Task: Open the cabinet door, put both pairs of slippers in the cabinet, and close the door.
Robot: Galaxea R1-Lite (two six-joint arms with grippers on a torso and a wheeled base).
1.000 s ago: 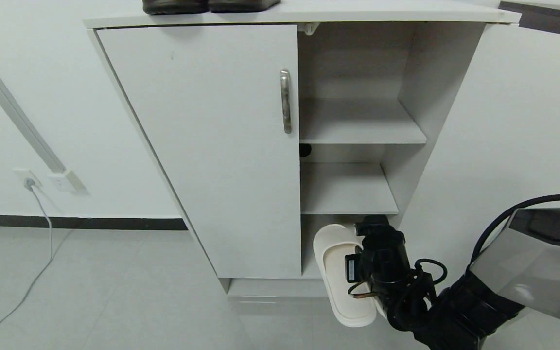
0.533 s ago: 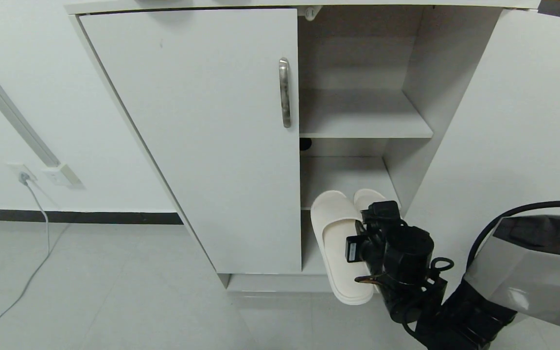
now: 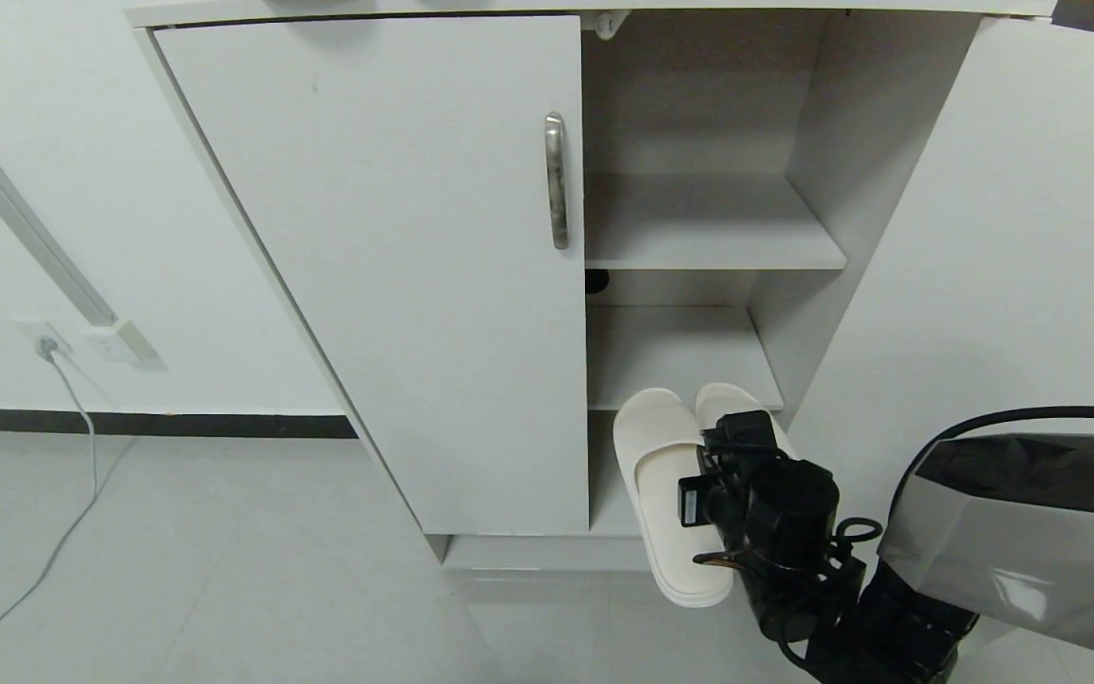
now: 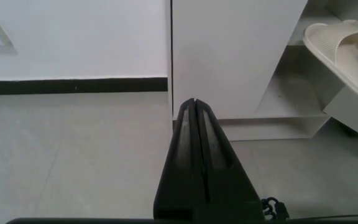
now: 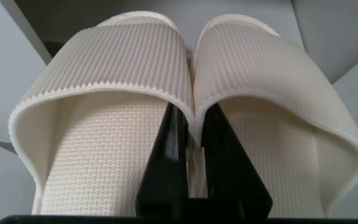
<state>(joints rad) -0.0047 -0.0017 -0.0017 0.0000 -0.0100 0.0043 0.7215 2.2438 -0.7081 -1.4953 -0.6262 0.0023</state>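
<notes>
A pair of cream slippers point(image 3: 666, 475) hangs side by side, toes pointing into the cabinet point(image 3: 699, 256), at the height of the lowest shelf's front edge. My right gripper point(image 3: 729, 435) is shut on their inner edges. In the right wrist view its black fingers point(image 5: 166, 143) pinch the two adjoining rims between the left slipper point(image 5: 98, 99) and the right slipper point(image 5: 278, 99). The cabinet's right door point(image 3: 1003, 237) stands open and the left door point(image 3: 395, 266) with its metal handle point(image 3: 556, 180) is closed. My left gripper point(image 4: 194, 112) is shut and holds nothing, low above the floor before the closed door point(image 4: 229, 50).
Inside are an upper shelf point(image 3: 708, 228), a middle shelf point(image 3: 675, 356) and a bottom compartment point(image 3: 609, 494), all bare. A wall socket point(image 3: 44, 344) with a grey cable point(image 3: 53, 551) sits left of the cabinet. Grey tiled floor point(image 3: 224, 570) lies open in front.
The head view has shifted, so the cabinet sits higher and nearer. My right gripper raised the slippers from below the lowest shelf up to its edge, then sank a little.
</notes>
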